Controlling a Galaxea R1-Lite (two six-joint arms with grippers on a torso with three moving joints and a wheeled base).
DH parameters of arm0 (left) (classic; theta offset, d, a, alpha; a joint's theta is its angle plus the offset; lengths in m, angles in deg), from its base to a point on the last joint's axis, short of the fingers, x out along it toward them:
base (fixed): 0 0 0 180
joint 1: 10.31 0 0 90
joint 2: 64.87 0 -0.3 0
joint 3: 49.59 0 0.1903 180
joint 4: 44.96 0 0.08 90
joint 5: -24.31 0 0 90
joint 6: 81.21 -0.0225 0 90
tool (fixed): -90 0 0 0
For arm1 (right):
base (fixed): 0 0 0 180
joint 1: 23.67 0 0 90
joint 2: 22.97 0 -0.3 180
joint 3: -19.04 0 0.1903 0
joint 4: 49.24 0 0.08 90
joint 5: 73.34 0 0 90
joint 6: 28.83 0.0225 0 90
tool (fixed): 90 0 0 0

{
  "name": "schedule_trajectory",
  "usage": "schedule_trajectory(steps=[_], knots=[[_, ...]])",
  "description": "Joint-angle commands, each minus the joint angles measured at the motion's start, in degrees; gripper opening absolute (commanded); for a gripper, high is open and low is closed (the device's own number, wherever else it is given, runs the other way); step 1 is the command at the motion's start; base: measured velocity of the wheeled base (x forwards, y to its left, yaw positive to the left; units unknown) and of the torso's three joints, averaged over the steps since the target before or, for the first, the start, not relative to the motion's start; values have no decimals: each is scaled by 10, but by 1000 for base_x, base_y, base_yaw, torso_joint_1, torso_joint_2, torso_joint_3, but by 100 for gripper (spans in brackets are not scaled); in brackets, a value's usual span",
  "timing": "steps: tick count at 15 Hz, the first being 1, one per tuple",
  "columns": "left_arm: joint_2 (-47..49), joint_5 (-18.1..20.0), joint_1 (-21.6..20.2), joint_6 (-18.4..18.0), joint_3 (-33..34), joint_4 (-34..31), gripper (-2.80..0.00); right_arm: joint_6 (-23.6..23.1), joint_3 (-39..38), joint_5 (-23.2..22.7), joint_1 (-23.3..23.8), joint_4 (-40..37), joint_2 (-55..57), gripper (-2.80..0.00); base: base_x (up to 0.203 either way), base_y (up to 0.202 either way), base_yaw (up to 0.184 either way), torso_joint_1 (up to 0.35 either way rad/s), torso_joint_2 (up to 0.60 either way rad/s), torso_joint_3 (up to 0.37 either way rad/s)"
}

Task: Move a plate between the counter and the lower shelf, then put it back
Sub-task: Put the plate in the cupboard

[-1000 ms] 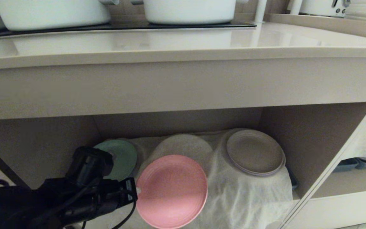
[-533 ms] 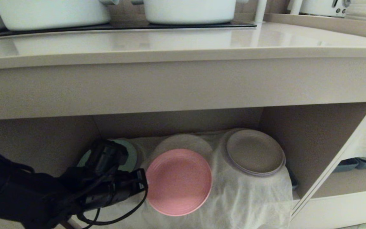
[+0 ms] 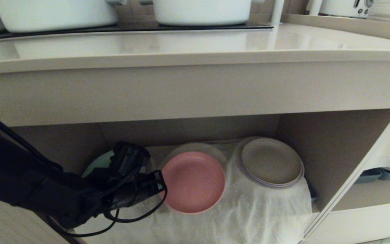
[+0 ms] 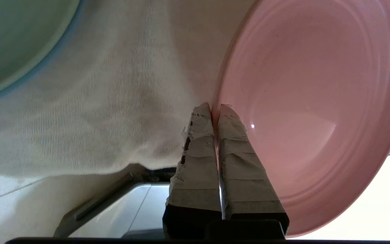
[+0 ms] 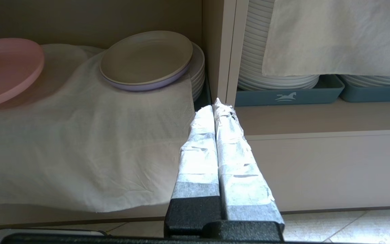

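Note:
The pink plate (image 3: 195, 181) is inside the lower shelf (image 3: 330, 145), over the white cloth (image 3: 266, 206) in the middle of the recess. My left gripper (image 3: 161, 184) reaches in from the left and is shut on the plate's left rim. In the left wrist view the taped fingertips (image 4: 227, 117) pinch the edge of the plate (image 4: 317, 101). From the right wrist view the plate (image 5: 5, 67) looks slightly tilted, with a shadow under it. The counter (image 3: 195, 44) runs above. My right gripper (image 5: 216, 105) is shut and empty, low in front of the shelf divider.
A green plate (image 3: 98, 162) lies behind my left wrist, and a grey-brown plate (image 3: 271, 162) sits on a covered stack to the right. White pots (image 3: 201, 10) stand on the hob. The neighbouring shelf holds white plates in blue-grey trays (image 5: 288, 95).
My left arm has reached further into the shelf. It carried the pink plate from the front edge back and a little to the right, towards the middle of the cloth.

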Motion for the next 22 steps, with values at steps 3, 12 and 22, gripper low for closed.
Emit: schedule_trajectory(steps=[3,12,22], knots=[[20,-15,1,4,-16,2,-280,0,0,0,0,1,1,-280,0,0,0,0,0,0],[38,-38,1,16,-39,2,-280,0,0,0,0,0,1,-280,0,0,0,0,0,0],[68,-52,1,18,-62,1,-280,0,0,0,0,0,1,-280,0,0,0,0,0,0]])
